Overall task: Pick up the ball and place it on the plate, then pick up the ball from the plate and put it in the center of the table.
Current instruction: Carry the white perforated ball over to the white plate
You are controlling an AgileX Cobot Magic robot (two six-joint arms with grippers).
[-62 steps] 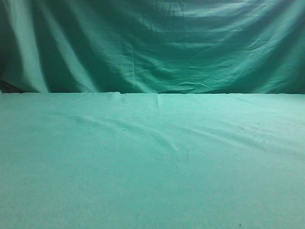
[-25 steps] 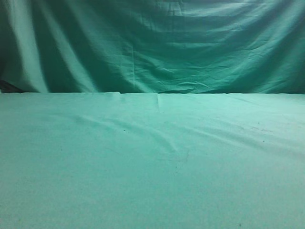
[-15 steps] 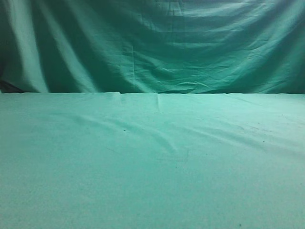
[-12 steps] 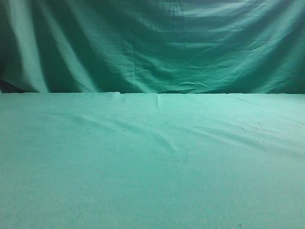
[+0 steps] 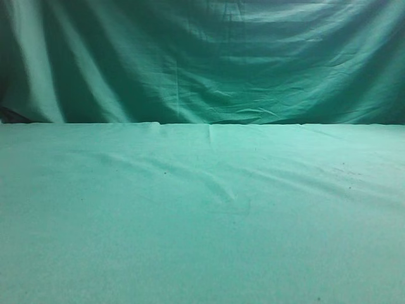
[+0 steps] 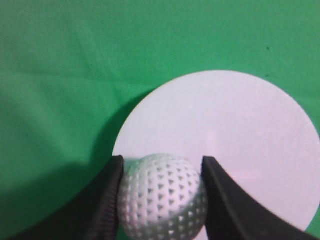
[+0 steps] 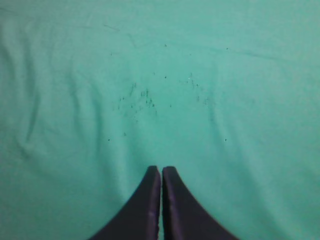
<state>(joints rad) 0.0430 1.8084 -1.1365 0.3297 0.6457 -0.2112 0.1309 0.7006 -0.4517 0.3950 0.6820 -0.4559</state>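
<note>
In the left wrist view my left gripper (image 6: pixel 161 172) is shut on the white dimpled ball (image 6: pixel 162 196), one black finger on each side of it. The ball is held over the near left edge of the round white plate (image 6: pixel 240 130), which lies on the green table cloth (image 6: pixel 65 90). How high the ball hangs above the plate cannot be told. In the right wrist view my right gripper (image 7: pixel 161 172) is shut and empty above bare green cloth (image 7: pixel 160 75). The exterior view shows only the table (image 5: pixel 202 240); no gripper, ball or plate appears there.
A darker green draped curtain (image 5: pixel 202 57) hangs behind the table's far edge. The cloth has shallow wrinkles (image 5: pixel 218 187) near the middle and small dark specks (image 7: pixel 140 100) under the right gripper.
</note>
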